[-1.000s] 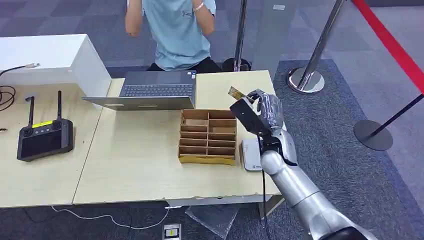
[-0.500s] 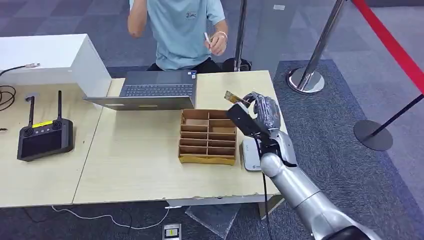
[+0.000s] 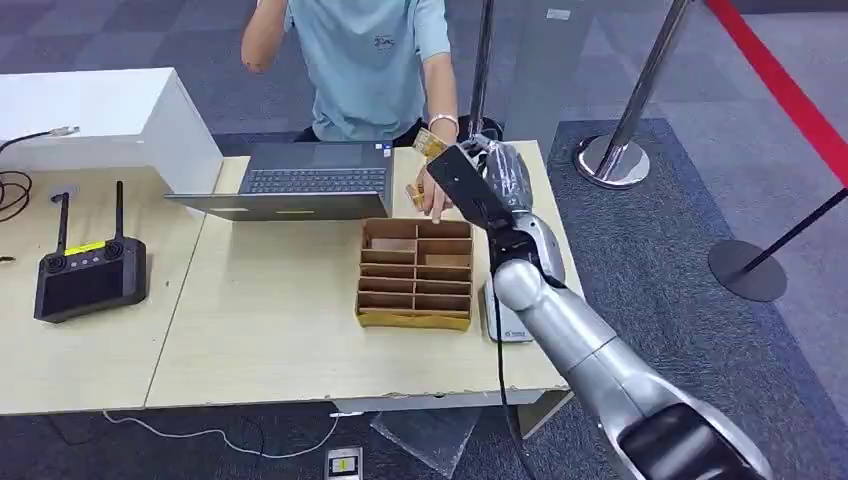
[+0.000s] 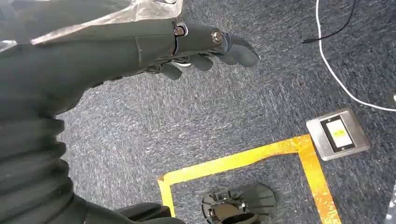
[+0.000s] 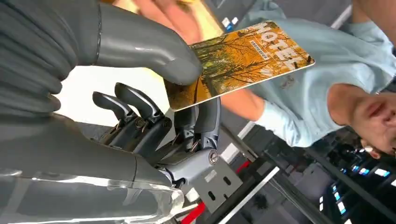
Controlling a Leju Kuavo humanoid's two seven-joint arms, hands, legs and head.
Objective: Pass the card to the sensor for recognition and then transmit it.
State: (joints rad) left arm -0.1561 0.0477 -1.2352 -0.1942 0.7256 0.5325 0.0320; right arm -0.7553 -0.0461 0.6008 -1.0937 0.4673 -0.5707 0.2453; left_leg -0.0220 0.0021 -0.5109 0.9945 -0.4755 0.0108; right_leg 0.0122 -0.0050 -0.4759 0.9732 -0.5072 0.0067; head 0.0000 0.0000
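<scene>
My right hand is raised over the far right part of the wooden table and pinches an orange hotel card between thumb and finger. The card points toward a person in a light blue shirt behind the table. The person's hand hangs just below and beside the card, apart from it. A white card sensor lies on the table by its right edge, under my forearm. My left hand hangs over grey carpet with its fingers loosely extended and nothing in it.
A cardboard divider box sits mid-table beside the sensor. An open laptop lies behind it. A black remote controller rests on the left table next to a white box. Stanchion posts stand at the right.
My right hand has lifted and moved away from me, carrying the card from above the box to the table's far edge. The person's arm has come down toward the card.
</scene>
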